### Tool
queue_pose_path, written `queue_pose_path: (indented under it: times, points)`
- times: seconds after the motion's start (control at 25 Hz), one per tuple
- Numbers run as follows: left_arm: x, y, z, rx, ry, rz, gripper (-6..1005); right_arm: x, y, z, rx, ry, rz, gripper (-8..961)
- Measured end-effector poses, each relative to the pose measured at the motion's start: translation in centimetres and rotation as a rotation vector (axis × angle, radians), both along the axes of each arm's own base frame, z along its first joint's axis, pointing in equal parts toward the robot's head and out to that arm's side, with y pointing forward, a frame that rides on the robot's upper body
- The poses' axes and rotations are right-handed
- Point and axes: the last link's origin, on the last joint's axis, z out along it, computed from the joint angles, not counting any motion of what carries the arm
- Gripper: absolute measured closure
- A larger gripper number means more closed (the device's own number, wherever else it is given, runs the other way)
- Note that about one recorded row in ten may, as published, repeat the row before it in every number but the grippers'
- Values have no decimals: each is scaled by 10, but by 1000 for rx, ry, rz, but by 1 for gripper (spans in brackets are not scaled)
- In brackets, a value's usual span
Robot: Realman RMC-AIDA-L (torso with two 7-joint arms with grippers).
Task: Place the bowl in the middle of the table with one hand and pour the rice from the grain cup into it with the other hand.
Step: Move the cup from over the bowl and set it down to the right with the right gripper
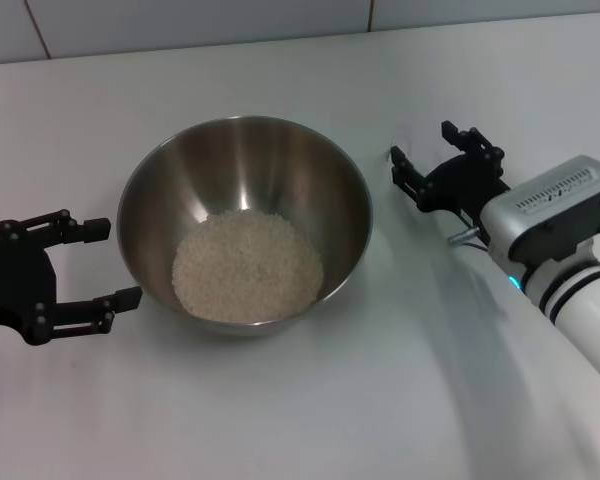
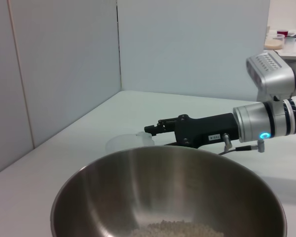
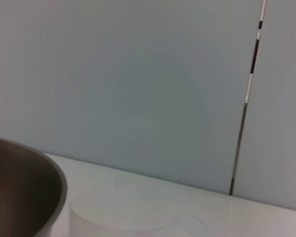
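The left pincer stood idle and the right one was still opening around the work: the left gripper (image 1: 98,268) sat spread and empty just beside the bowl (image 1: 245,222), its fingers apart from the rim, while the right gripper (image 1: 448,165) lay on the far side of the bowl with its prongs parted around or beside the grain cup (image 2: 129,143), though whether they touched it could not be made out. The bowl rested near the middle of the table (image 1: 300,420) with the rice (image 1: 247,267) heaped loosely in its bottom. The cup, standing upright on the table just beside the bowl, looked emptied. Judged by appearance, that cup would be very light, thin-walled and slightly slippery, best taken by its side handle or gently across the body; the steel bowl seemed stiff and slick, best gripped at the rim.
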Motion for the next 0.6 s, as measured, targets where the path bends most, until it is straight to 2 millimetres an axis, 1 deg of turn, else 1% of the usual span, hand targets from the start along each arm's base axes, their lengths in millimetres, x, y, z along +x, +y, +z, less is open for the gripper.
queue_pose_path:
  times: [0.12,0.16,0.24,0.4,0.44,0.48,0.52,0.56,0.6]
  points:
    - [0,0,0,0,0,0,169,2,-4,0,0,6,-3,337]
    - [0,0,0,0,1,0,169,3,-10,-1,4,21,-1,311]
    - [0,0,0,0,1,1,170,4,-14,-1,7,26,4,260]
    - [-2,-1,0,1,1,5,170,9,-32,1,-2,71,25,115]
    - [-2,-1,0,1,1,5,170,9,-32,1,-2,71,25,115]
    - [-2,-2,1,1,2,6,170,11,-40,7,-11,117,59,115]
    - [-2,-2,1,1,2,6,170,11,-40,7,-11,117,59,115]
    - [-2,-2,1,1,2,7,170,13,-49,19,-5,173,110,115]
    - [-2,-2,1,1,2,7,170,13,-49,19,-5,173,110,115]
